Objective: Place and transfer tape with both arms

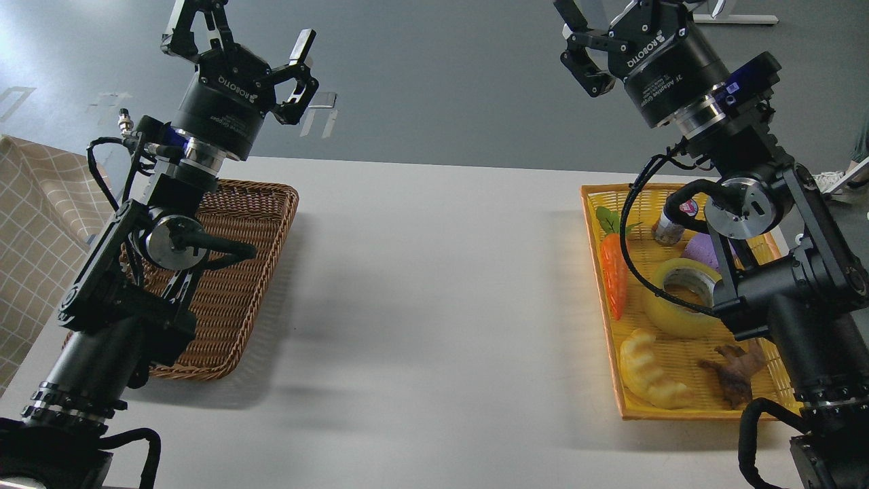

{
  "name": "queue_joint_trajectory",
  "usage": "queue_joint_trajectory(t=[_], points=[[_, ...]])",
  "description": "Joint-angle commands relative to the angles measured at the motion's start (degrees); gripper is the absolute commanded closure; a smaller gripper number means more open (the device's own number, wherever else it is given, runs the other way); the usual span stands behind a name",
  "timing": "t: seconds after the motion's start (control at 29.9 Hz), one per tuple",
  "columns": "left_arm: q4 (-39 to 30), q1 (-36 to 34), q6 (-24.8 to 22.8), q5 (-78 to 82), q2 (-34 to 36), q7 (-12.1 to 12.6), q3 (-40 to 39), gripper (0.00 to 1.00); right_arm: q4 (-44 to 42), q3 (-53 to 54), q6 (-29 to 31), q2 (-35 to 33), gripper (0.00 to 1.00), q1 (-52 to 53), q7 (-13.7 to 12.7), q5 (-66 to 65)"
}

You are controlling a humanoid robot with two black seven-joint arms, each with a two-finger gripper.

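Two black arms rose over a white table [434,285], one from each side. At the far left a beige checked cloth [34,224] hung beside the table edge. The left arm stood over a brown wicker basket [237,272] at the table's left end, and the left gripper [239,37] was held high above the far rim, fingers spread wide apart with nothing between them. The middle of the table lay between the two baskets. On the right sat a yellow basket [679,411]. Along its left wall lay a toy carrot [614,278], with a yellow ridged croissant toy [648,370] nearer the front. The tape [679,299] lay flat near the basket's middle, core facing up, partly crossed by the right arm's cable and touched by neither gripper. Behind it stood a small jar [671,227] and a purple block [703,252], mostly hidden by the arm; a brown figure [736,370] lay in front. The right gripper [594,34] was raised well above the basket, near the top edge, its fingers spread wide open
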Motion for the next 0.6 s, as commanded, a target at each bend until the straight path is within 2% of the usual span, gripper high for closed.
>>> queue_joint_trajectory(t=[0.0,0.57], points=[[0.01,-0.02,0.01,-0.03,0.09,-0.14,0.01,0.02,0.15,0.05,0.0,0.66,0.0,-0.07,0.0,-0.08],[0.01,-0.2,0.01,-0.03,0.09,0.04,0.01,0.02,0.51,-0.04,0.0,0.58,0.0,0.28,-0.7,-0.09]])
